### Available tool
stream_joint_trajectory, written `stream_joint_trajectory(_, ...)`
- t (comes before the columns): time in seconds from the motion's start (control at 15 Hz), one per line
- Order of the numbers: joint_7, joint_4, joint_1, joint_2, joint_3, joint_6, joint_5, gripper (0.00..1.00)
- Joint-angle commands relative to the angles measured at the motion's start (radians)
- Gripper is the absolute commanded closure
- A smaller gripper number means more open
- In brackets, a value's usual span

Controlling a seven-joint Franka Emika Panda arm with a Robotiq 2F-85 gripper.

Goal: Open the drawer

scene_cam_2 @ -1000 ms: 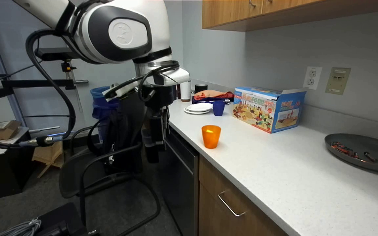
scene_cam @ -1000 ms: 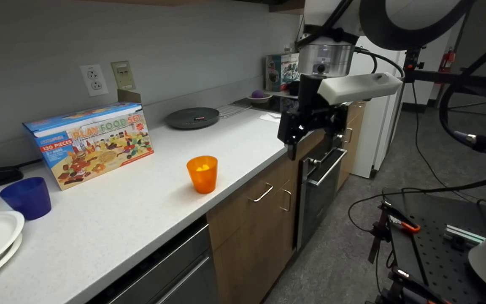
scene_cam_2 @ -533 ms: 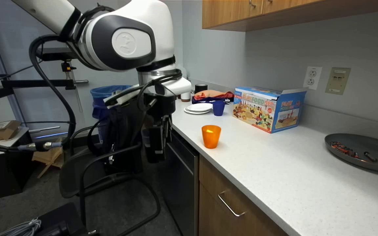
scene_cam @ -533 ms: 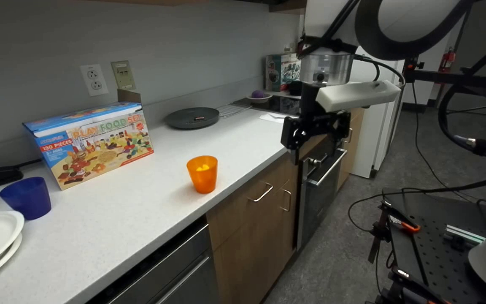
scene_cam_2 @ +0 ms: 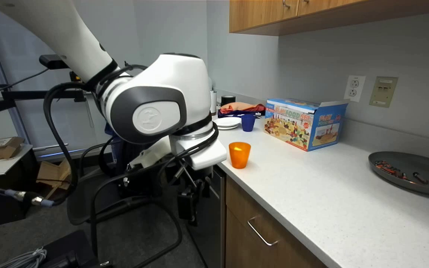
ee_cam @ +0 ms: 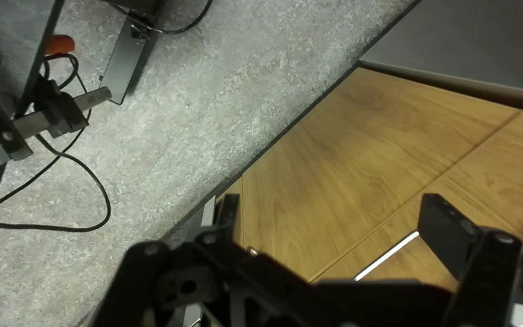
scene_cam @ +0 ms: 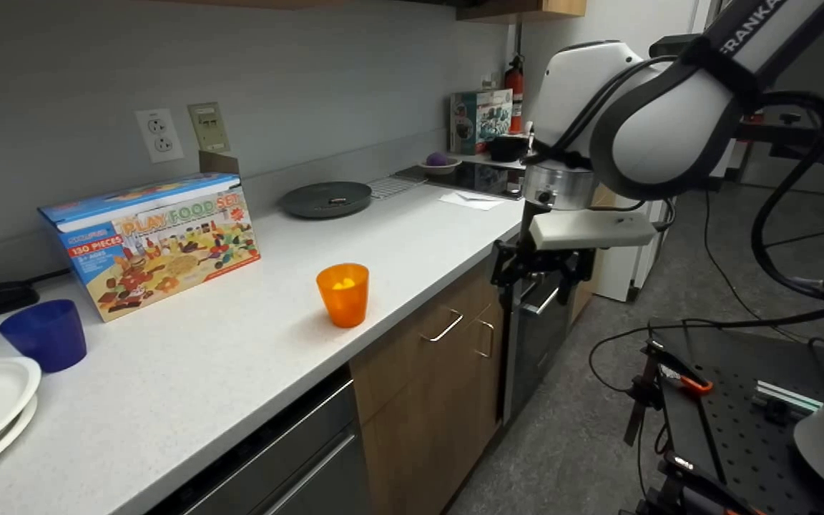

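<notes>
The drawer [scene_cam: 398, 350] has a brown wood front under the counter and is closed. It also shows in an exterior view [scene_cam_2: 241, 201] and in the wrist view [ee_cam: 484, 186]. Its slim silver bar handle [scene_cam: 444, 327] shows in both exterior views [scene_cam_2: 261, 232]. In the wrist view the handle [ee_cam: 387, 255] lies beyond the open fingers, partly hidden by the right finger and the gripper body. My gripper [ee_cam: 332, 204] is open and empty. In the exterior views it hangs fingers down [scene_cam: 535, 293] in front of the cabinets, around counter-edge height [scene_cam_2: 193, 214].
An orange cup [scene_cam: 344, 304] stands near the edge of the white counter [scene_cam: 226, 400]. A dark appliance front [scene_cam: 312, 458] and an oven [scene_cam: 541, 329] flank the wood cabinet door [scene_cam: 426, 422]. A chair [scene_cam_2: 84, 201] and the robot's perforated table [scene_cam: 741, 408] stand nearby.
The arm and gripper have moved down, mostly in the last half second, in both exterior views. The gripper stays empty. The drawer and cup have not moved.
</notes>
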Motion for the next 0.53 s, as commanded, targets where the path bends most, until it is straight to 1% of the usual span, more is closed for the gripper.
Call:
stream_joint_trajectory(0.0, 0.044, 0.032, -0.012, 0.124, -0.034, 0.162, -0.006, 0.00)
stream_joint_trajectory(0.2, 0.062, 0.072, 0.009, 0.214, -0.064, 0.260, 0.014, 0.00)
stream_joint_trajectory(0.27, 0.077, 0.086, 0.025, 0.237, -0.066, 0.280, 0.027, 0.00)
stream_joint_trajectory(0.33, 0.063, 0.099, 0.032, 0.258, -0.076, 0.298, 0.057, 0.00)
stream_joint_trajectory(0.4, 0.061, 0.109, 0.044, 0.265, -0.076, 0.304, 0.089, 0.00)
stream_joint_trajectory(0.47, 0.039, 0.068, 0.047, 0.219, -0.094, 0.276, 0.054, 0.00)
